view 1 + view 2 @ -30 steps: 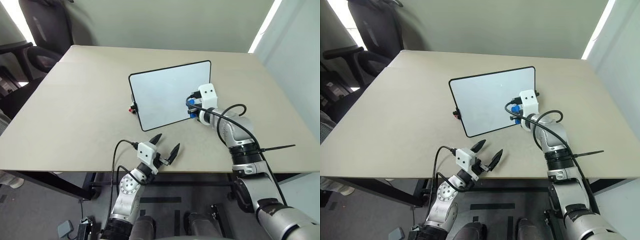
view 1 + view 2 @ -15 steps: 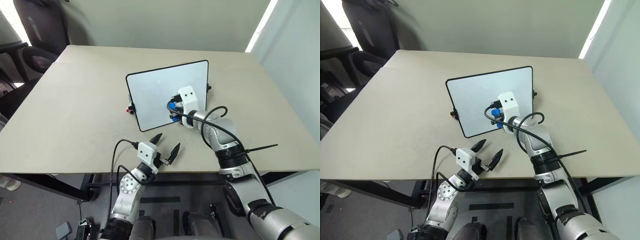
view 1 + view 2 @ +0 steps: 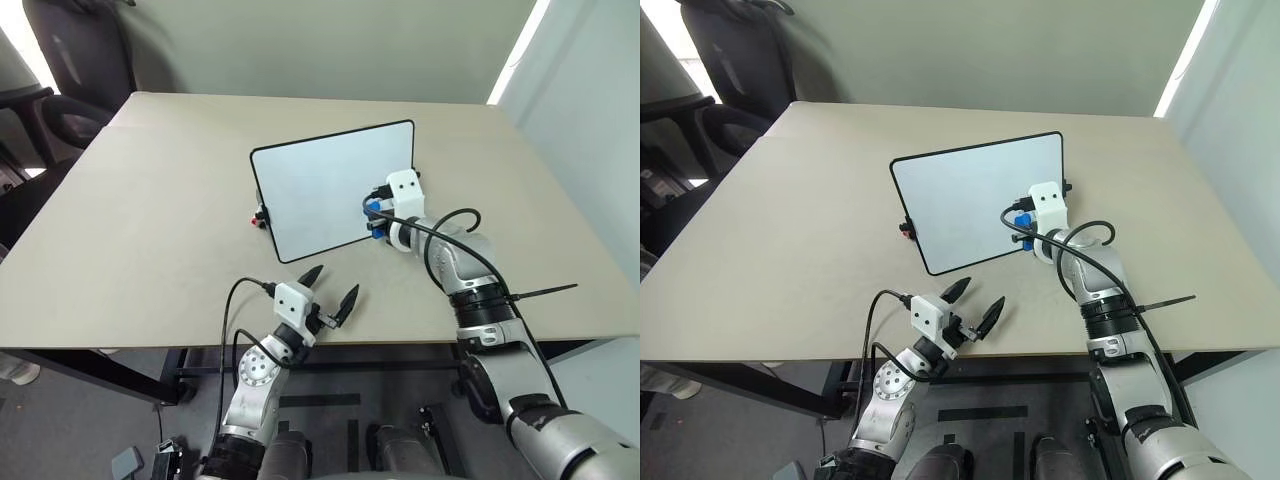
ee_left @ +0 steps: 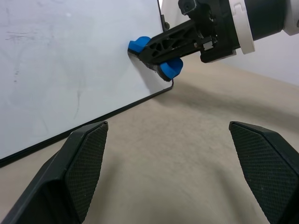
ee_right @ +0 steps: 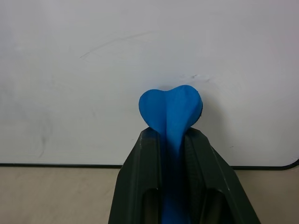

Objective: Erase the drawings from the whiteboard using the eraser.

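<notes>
R gripper (image 5: 171, 140) clamps eraser (image 5: 171, 109), on whiteboard (image 3: 320, 190)

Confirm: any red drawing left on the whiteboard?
No. The whiteboard surface reads plain white, with the eraser pressed on it near its corner.

Scene bright, light even and soft. Strong white glare from window strips at upper corners of head views, overexposed. Table (image 3: 150, 220) evenly lit, only faint shadows. Whiteboard (image 3: 320, 195) looks pale grey-blue, no hard reflection. Head views show wide-angle bending at edges; table edges appear curved. Left wrist view: near black fingertips (image 4: 74, 172) slightly soft, soft shadow on table under board edge. Right wrist view: eraser (image 5: 170, 109) sharp, faint smudges visible on board.
</notes>
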{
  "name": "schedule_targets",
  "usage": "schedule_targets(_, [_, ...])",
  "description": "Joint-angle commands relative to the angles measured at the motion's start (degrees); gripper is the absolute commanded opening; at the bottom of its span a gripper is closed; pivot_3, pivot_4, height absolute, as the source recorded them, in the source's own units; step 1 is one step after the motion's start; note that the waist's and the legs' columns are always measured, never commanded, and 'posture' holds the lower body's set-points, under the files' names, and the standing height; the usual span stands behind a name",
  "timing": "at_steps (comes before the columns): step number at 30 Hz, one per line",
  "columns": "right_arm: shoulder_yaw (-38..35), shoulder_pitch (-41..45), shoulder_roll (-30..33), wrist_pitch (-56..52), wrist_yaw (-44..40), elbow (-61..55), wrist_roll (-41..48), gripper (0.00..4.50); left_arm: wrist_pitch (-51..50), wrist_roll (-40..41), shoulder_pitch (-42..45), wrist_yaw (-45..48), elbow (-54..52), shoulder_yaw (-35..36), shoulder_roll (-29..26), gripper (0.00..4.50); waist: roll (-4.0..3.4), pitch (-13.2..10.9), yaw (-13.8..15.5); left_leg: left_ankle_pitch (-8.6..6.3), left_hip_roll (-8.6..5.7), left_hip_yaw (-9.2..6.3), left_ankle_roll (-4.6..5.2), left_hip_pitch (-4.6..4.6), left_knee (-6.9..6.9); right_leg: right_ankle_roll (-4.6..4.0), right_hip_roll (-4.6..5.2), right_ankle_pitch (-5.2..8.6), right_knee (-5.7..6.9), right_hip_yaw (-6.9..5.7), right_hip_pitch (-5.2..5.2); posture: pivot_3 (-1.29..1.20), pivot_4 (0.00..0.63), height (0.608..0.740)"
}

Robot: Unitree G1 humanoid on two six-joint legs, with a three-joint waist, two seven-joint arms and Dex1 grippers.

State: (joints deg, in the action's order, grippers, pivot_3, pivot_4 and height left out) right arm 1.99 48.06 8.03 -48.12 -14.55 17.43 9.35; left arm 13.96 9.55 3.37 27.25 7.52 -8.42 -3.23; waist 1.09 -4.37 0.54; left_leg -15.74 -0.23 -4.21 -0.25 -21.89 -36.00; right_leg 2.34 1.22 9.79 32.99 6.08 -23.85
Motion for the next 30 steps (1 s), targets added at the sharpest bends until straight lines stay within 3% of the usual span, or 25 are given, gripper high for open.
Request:
schedule_targets(1, [0.93,1.94,-1.83,0.76,-0.13,-2.10,0.07,0.35,1.32,-0.03,0.50,0.16,-0.60,-0.30,0.44,4.50,-0.01,0.00,-0.01,-0.02,0.00,0.00,0.04,0.02,0.00,0.10,-0.01,-0.06,-0.04,-0.02,-0.03,0.00,0.150,0.740])
schedule_targets(9, [3.74,2.86,-5.32,0.46,-0.89,-3.95,0.00,0.35,1.19,-0.04,0.29,0.21,-1.02,0.00,0.24,4.50,-0.03,0.01,-0.16,-0.18,-0.04,0.01,0.17,0.22,-0.05,-0.01,-0.02,-0.16,-0.10,-0.04,-0.28,0.00,0.150,0.740])
schedule_targets(16, [1.20,0.04,-0.65,-2.34,-0.85,-9.32,0.29,0.35,0.97,0.10,-0.25,0.44,-1.54,0.01,0.09,4.50,-0.06,0.01,0.34,-0.56,-0.09,0.00,-0.32,0.23,-0.07,-0.11,-0.02,-0.20,-0.11,-0.06,-0.34,0.00,0.150,0.740])
schedule_targets(25, [-9.80,-6.63,5.96,-14.21,0.74,-24.04,4.41,0.35,0.78,0.05,-1.09,0.72,-2.44,-0.32,-0.13,4.50,-0.13,0.05,0.36,-0.58,-0.11,0.06,0.00,0.28,-0.14,-0.20,-0.04,-0.25,-0.13,-0.07,-0.18,0.00,0.150,0.740])
schedule_targets(30, [-16.78,-9.54,7.28,-19.60,0.74,-23.23,7.10,0.35,0.56,0.06,-1.37,0.92,-2.75,-0.52,-0.29,4.50,-0.13,0.05,0.31,-0.50,-0.12,0.06,0.20,0.55,-0.14,-0.15,-0.07,-0.23,-0.19,-0.05,0.02,0.00,0.150,0.740])
